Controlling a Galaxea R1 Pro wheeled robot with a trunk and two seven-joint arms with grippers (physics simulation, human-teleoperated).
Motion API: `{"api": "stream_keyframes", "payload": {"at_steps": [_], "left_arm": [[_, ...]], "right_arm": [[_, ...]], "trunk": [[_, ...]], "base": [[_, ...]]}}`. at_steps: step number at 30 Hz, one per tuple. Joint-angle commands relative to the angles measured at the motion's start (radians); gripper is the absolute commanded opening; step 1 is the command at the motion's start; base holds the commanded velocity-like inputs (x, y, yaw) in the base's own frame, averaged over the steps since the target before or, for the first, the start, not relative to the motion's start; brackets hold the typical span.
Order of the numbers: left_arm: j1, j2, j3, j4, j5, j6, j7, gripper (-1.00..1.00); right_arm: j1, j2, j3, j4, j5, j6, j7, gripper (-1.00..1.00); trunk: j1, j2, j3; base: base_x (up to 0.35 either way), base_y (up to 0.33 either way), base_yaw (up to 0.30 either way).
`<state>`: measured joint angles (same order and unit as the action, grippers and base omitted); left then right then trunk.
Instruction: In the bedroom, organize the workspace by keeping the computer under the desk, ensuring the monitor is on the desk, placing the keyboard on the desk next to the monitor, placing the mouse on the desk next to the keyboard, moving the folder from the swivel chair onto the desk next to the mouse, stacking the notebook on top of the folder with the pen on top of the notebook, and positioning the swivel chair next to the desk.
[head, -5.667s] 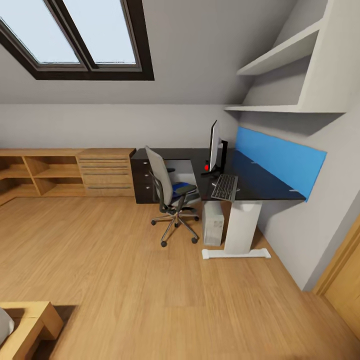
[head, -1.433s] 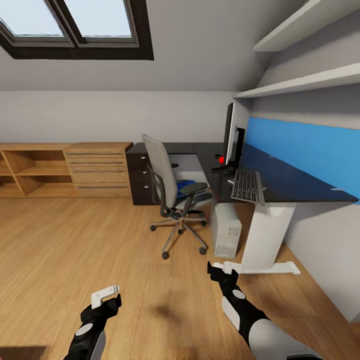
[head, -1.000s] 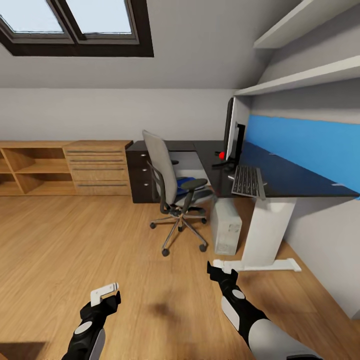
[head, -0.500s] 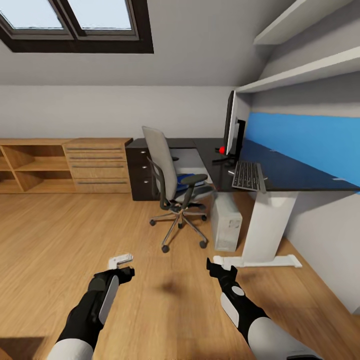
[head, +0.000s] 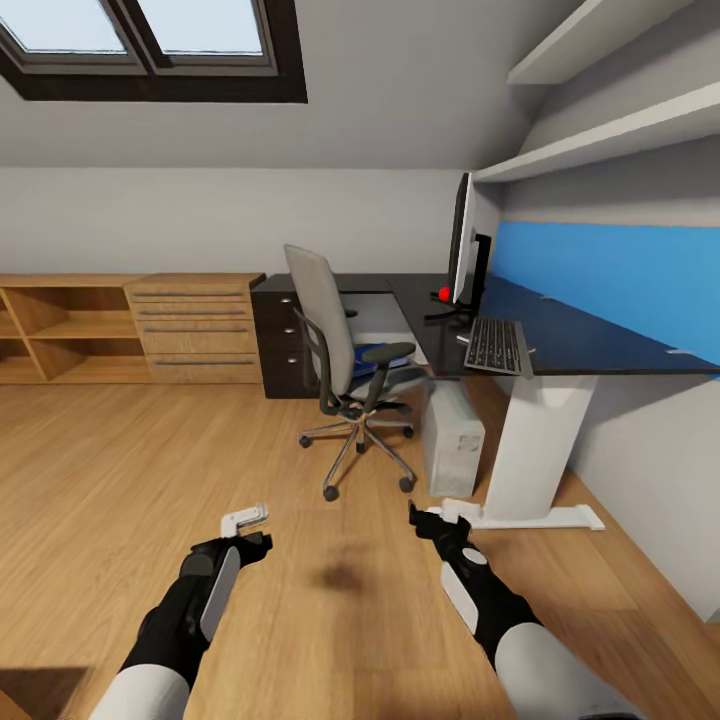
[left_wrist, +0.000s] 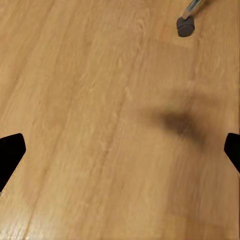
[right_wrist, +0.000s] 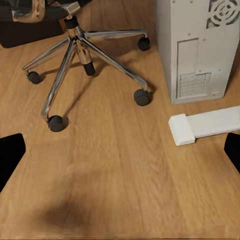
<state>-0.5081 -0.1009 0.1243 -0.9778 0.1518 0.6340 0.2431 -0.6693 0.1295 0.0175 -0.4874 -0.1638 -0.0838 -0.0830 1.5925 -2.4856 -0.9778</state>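
The grey swivel chair (head: 335, 365) stands on the wood floor beside the black desk (head: 590, 352), with a blue folder (head: 369, 354) on its seat. On the desk the monitor (head: 462, 250) stands edge-on with the keyboard (head: 497, 346) in front of it. A small red object (head: 444, 294) lies by the monitor's foot. The white computer tower (head: 452, 438) sits under the desk. My left gripper (head: 249, 531) and right gripper (head: 430, 519) hang low over the floor, both open and holding nothing. The right wrist view looks at the chair's base (right_wrist: 80, 52) and the tower (right_wrist: 197, 47).
The desk's white foot (head: 540, 515) lies on the floor just past my right gripper, and shows as foot (right_wrist: 205, 125) too. A wooden shelf and drawer unit (head: 190, 325) lines the back wall. A chair caster (left_wrist: 184, 26) shows in the left wrist view.
The camera has come closer to the desk over the sequence. My left arm has reached forward and up since a second ago; the right arm has barely shifted.
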Motion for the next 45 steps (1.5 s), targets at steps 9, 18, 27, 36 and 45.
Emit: {"api": "stream_keyframes", "payload": {"at_steps": [9,18,27,36,45], "left_arm": [[0.019,-0.006,-0.002,-0.121,0.014,0.005,0.005,1.00],[0.109,-0.008,-0.004,-0.289,0.015,0.014,0.000,1.00],[0.118,-0.007,-0.004,-0.307,0.015,0.016,-0.001,1.00],[0.118,-0.006,-0.003,-0.308,0.015,0.016,0.000,1.00],[0.118,-0.006,-0.003,-0.303,0.014,0.015,0.001,1.00]], "right_arm": [[-0.006,0.000,-0.001,-0.136,-0.007,0.206,0.013,1.00],[-0.009,-0.001,0.001,-0.099,-0.003,0.202,0.015,1.00],[-0.009,0.001,0.010,-0.136,-0.005,0.185,0.020,1.00],[-0.009,0.002,0.018,-0.138,-0.007,0.080,0.016,1.00],[-0.009,0.000,0.035,-0.137,0.023,-0.002,0.013,1.00]], "trunk": [[0.000,0.000,-0.001],[0.000,0.000,-0.001],[0.000,0.000,-0.001],[0.000,0.000,-0.001],[0.000,0.000,-0.001]], "base": [[0.000,0.000,0.000],[0.000,0.000,0.000],[0.150,0.019,0.000],[0.157,0.213,0.000],[0.096,0.010,0.000]]}}
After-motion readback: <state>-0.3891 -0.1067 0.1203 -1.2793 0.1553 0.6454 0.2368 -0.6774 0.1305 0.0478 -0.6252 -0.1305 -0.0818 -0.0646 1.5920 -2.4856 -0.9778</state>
